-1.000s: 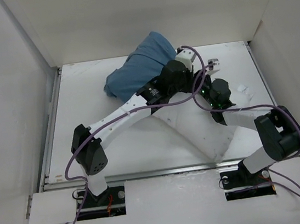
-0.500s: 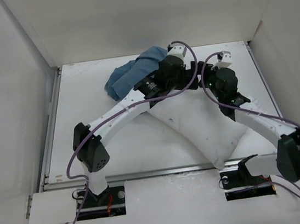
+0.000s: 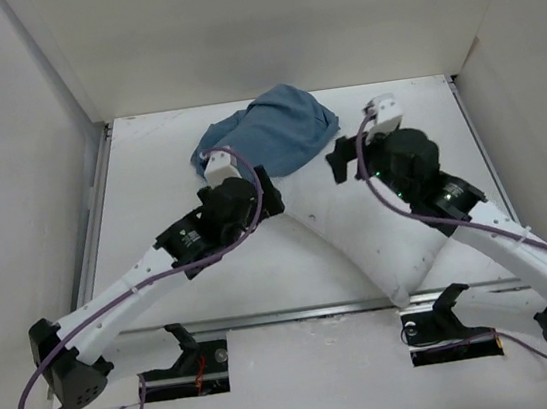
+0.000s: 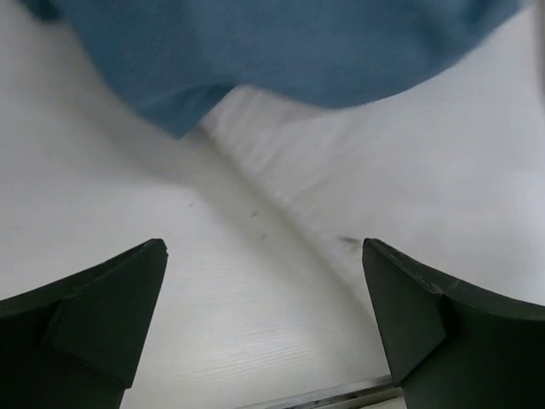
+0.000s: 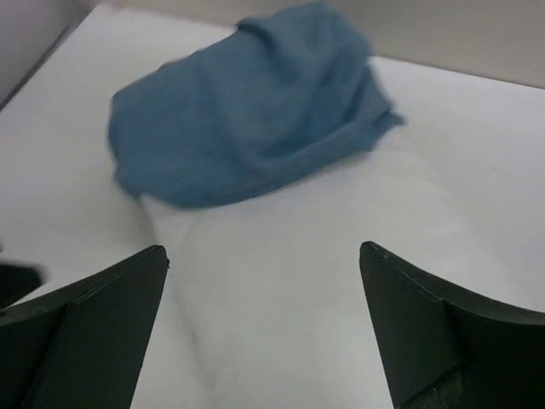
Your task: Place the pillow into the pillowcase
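Overhead view: the pillow (image 3: 359,239) lies flat on the white table (image 3: 149,180), set diagonally. Its near corner is close to the right arm's base and its far end runs toward the back middle of the table.

The pillowcase (image 3: 269,134) is bunched in a wrinkled heap at the back middle and rests on the pillow's far end. Most of the pillow is bare and outside the sack. White cushion comes out from under the blue edge, but I cannot tell whether that end sits inside the sack's mouth or the cloth is only draped over it.

Left gripper (image 3: 264,194): over the table just left of the pillow, near the front edge of the blue cloth. In the left wrist view, the gripper (image 4: 262,247) has its fingers (image 4: 102,315) spread wide with nothing between them. Below it are table (image 4: 128,196), the pillow's edge (image 4: 409,170) and the pillowcase hem (image 4: 281,43), with no contact seen.

Right gripper (image 3: 344,162): above the pillow's far part, just right of the blue heap. In the right wrist view, the gripper (image 5: 264,251) is likewise fully parted and holds nothing. The pillow (image 5: 298,281) is beneath and ahead of it, and the pillowcase (image 5: 247,119) lies across the far end.
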Action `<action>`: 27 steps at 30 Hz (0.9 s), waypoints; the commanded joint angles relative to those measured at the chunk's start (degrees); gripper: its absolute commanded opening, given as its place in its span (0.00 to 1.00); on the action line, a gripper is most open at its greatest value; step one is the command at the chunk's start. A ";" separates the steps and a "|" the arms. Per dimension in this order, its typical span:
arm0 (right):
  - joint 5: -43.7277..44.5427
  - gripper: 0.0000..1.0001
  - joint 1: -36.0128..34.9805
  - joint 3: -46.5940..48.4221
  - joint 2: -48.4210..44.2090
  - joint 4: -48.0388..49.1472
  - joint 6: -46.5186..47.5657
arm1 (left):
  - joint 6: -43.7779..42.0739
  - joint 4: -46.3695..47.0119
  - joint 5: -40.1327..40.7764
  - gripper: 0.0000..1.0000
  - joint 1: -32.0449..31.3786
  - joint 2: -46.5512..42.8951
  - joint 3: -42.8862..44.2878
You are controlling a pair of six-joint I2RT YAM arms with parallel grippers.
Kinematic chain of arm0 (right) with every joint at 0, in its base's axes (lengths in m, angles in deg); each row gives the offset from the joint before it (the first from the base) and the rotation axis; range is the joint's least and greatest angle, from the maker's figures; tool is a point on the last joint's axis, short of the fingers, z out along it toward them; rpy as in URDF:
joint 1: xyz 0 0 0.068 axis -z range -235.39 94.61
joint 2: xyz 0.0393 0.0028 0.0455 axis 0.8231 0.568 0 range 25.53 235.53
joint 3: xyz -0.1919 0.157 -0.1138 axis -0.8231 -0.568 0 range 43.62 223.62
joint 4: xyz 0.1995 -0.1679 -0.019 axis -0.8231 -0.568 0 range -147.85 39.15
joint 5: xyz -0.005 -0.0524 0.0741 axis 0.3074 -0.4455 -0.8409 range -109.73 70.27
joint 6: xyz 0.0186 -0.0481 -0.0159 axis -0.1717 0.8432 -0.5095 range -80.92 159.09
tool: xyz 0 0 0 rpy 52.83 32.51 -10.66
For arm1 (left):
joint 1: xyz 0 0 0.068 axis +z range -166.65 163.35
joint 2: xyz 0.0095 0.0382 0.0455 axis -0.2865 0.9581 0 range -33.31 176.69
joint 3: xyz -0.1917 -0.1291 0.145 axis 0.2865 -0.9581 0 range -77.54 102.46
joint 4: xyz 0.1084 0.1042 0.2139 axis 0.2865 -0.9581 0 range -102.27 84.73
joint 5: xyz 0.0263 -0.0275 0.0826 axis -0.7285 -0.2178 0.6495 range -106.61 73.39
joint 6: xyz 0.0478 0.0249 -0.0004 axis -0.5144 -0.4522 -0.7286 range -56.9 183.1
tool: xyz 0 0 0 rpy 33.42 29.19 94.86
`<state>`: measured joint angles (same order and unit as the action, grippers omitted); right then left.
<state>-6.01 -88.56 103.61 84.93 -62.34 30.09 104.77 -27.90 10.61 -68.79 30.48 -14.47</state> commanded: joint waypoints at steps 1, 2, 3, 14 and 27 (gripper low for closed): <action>-0.28 1.00 -11.87 1.54 3.87 -5.48 7.41 | 8.68 -1.54 -0.23 1.00 2.99 0.90 -7.59; 1.82 1.00 -14.01 1.54 7.89 -4.96 7.41 | 9.39 -1.54 -0.24 1.00 3.70 0.90 -10.22; 4.45 1.00 -15.94 2.15 10.28 -4.95 7.41 | 10.00 -0.67 -0.85 1.00 4.41 0.90 -11.55; 29.17 0.98 -19.13 11.20 43.15 7.10 13.04 | 7.64 7.16 -7.97 1.00 13.37 -1.73 -23.25; 26.28 0.00 -17.98 10.41 36.33 11.40 9.70 | -3.61 26.40 -14.65 1.00 17.42 5.10 -24.93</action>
<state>23.05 -107.23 114.25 127.75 -54.25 41.33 105.49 -10.57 -2.40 -51.96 32.60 -41.07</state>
